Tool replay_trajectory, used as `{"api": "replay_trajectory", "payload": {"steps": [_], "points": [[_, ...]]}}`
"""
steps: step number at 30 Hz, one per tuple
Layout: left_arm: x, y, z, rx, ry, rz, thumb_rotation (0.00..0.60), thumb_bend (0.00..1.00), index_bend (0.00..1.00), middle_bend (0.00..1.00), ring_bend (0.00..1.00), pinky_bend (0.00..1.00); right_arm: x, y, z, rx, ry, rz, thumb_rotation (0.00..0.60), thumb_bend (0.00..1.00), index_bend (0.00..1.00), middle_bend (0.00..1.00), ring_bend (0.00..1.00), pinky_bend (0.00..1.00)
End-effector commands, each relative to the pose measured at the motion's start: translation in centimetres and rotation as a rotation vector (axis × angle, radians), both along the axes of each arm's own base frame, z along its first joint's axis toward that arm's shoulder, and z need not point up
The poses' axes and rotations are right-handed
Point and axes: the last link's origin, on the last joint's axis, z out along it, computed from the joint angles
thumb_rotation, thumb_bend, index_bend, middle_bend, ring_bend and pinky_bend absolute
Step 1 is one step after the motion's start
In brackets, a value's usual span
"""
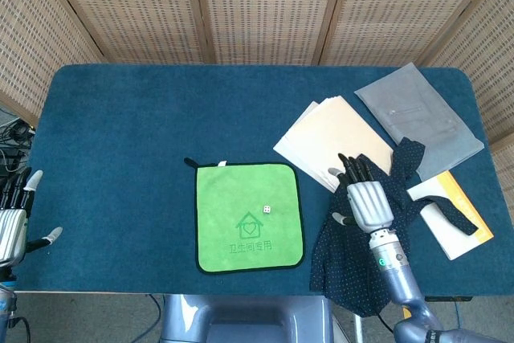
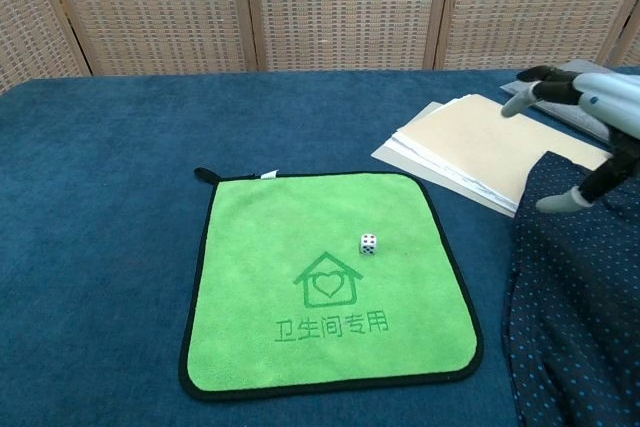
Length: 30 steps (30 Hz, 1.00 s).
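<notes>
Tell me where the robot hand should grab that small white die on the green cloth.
Pinch the small white die across two opposite side faces, coming straight down: it sits alone and flat on the green square cloth, every side clear. The right robot hand is nearest.

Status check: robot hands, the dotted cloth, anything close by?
Right robot hand open, above dotted navy cloth, holding nothing. Left robot hand open at table edge. Cream paper stack just beyond the right fingertips; die on green towel alongside.

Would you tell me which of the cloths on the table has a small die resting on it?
The green cloth with the black border and house emblem carries the white die. The dark dotted cloth and the grey one bear none.
</notes>
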Motion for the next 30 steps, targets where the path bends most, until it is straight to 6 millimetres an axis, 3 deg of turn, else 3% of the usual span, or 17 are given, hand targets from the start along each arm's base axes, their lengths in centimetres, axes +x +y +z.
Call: {"api": "replay_trajectory", "payload": {"steps": [1,9,30], "points": [[-0.1,0.1,-0.1,-0.006,-0.002,0.003,0.6,0.0,0.0,0.0,0.0,0.0,2.1,-0.6,-2.6,0.026,-0.029,-0.007,0.6,0.32,0.36,0.0,0.0,0.0],[-0.2,0.3,-0.3,-0.021,-0.007,0.006,0.6,0.0,0.0,0.0,0.0,0.0,3.1,-0.7,-5.7,0.056,-0.046,-0.033,0.6,0.34,0.46,0.05,0.0,0.0],[-1.1,0.9,0.0,-0.023,-0.034,0.043,0.6,0.0,0.0,0.0,0.0,0.0,6.5,-2.0,-11.3,0.19,-0.094,-0.052,0.6,0.37,0.47,0.07,0.0,0.0]]}}
